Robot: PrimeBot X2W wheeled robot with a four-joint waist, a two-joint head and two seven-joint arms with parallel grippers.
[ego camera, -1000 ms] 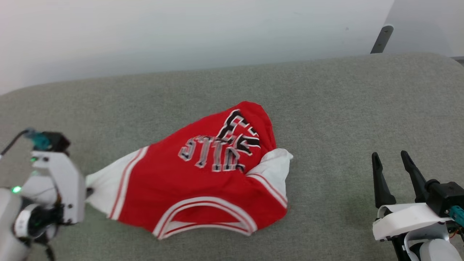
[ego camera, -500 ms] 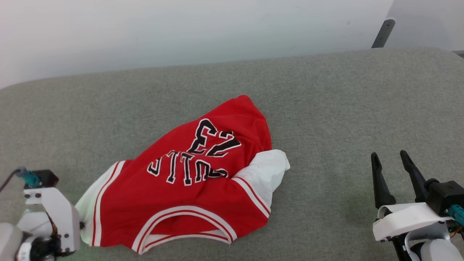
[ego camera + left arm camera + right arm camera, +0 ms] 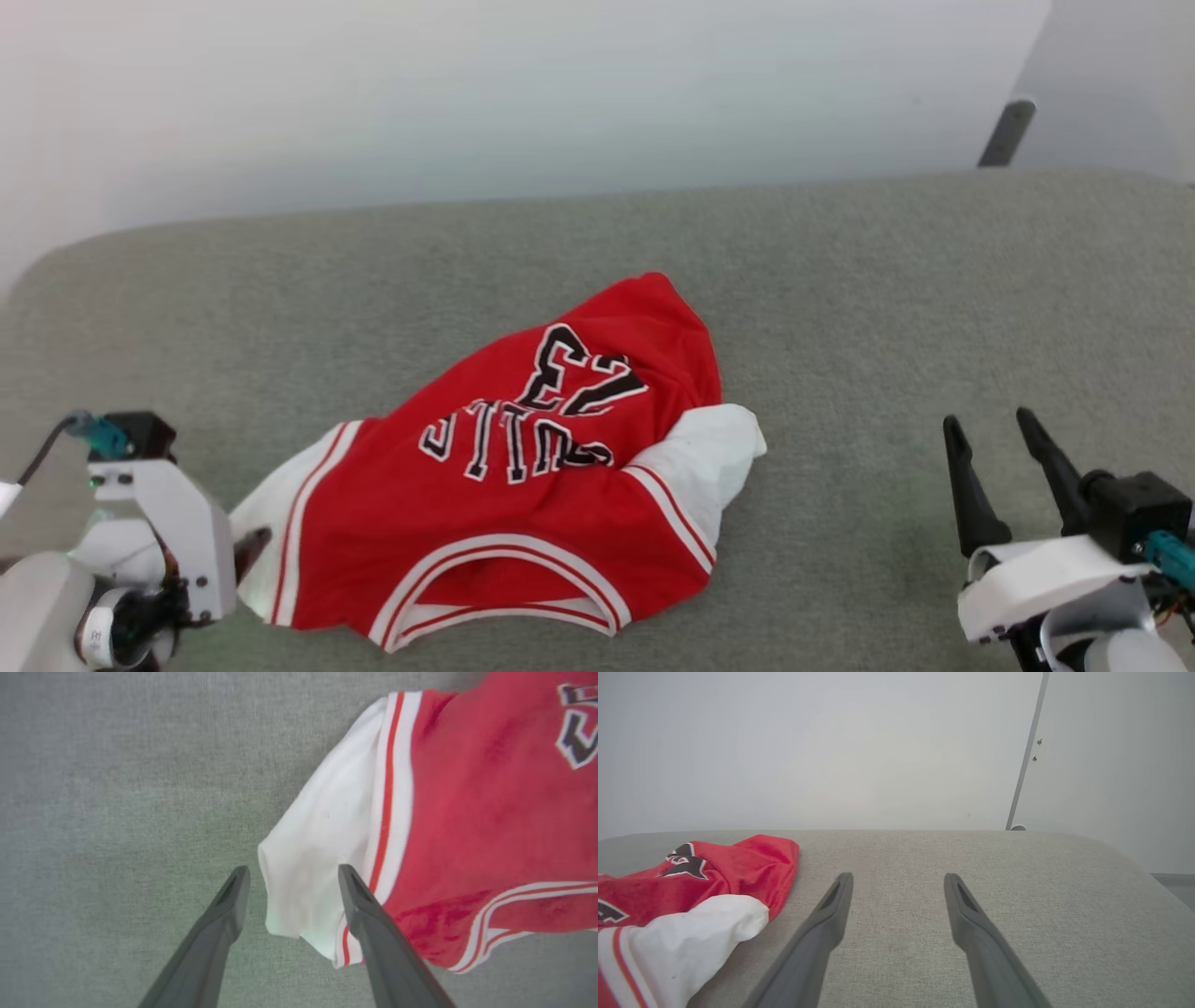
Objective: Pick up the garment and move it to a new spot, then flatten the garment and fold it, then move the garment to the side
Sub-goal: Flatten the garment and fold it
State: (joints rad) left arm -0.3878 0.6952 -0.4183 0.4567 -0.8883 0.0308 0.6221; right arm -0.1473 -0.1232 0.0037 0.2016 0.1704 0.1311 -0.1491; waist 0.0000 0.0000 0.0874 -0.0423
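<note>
Here's the scene: one broad grey cushioned surface (image 3: pixel 840 280) spreads out on every side beneath the red basketball jersey (image 3: pixel 523 504). The jersey lies on it in a rumpled heap, lettered face up, with name and number upside down from the head view. One jersey, that's the count. It looks light, soft and limp, so it will likely sag and bunch wherever it isn't held, and the smooth knit may slip between narrow fingers.

There are two grippers, each with two dark fingers. The left gripper (image 3: pixel 293 870) is at the jersey's left-hand white side panel (image 3: pixel 322 826) with its fingers spread wide. One finger is over the cloth by the red stripe and the other is just off its edge; whether they touch it can't be told. The right gripper (image 3: pixel 990 422) sits well clear of the jersey's right side, fingers parted and holding nothing.

The best purchase looks like that white striped corner, or the trimmed opening (image 3: pixel 504 579) on the jersey's near edge.
</note>
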